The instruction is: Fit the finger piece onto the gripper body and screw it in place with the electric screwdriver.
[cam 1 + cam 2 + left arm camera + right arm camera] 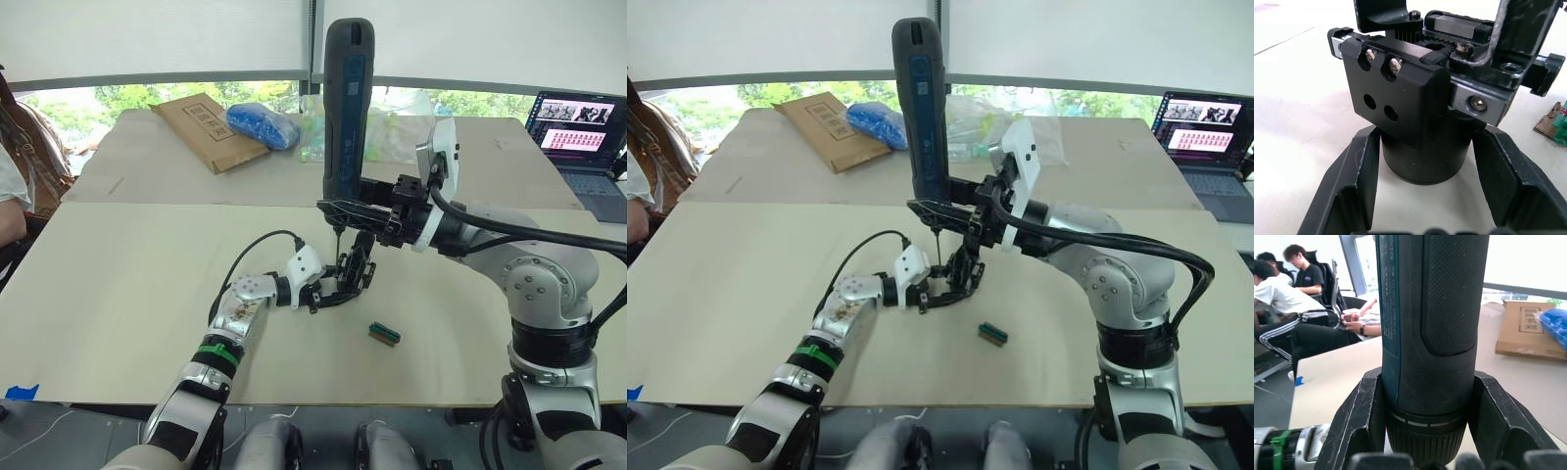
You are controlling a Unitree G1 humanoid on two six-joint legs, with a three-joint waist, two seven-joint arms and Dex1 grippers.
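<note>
My right gripper (pixel 345 209) is shut on the electric screwdriver (pixel 348 108), a thick dark blue-black cylinder held upright with its thin bit pointing down. The bit tip hangs just above the gripper body (pixel 355 272), a small black assembly standing on the table. My left gripper (pixel 328 291) is shut on that body; the left wrist view has both fingers (pixel 1352 181) pressed against its round base (pixel 1422 156), under a block with two screws (pixel 1391 93). I cannot tell the finger piece apart from the body's own black parts. In the right wrist view the screwdriver (pixel 1430 308) sits between the fingers (pixel 1359 416).
A small green block (pixel 384 334) lies on the table (pixel 118 313) right of the body. At the back are a cardboard box (pixel 208 130), a blue bag (pixel 263 125) and clear plastic bags (pixel 392 132). A laptop (pixel 580 137) stands far right. A person (pixel 15 166) sits at the left edge.
</note>
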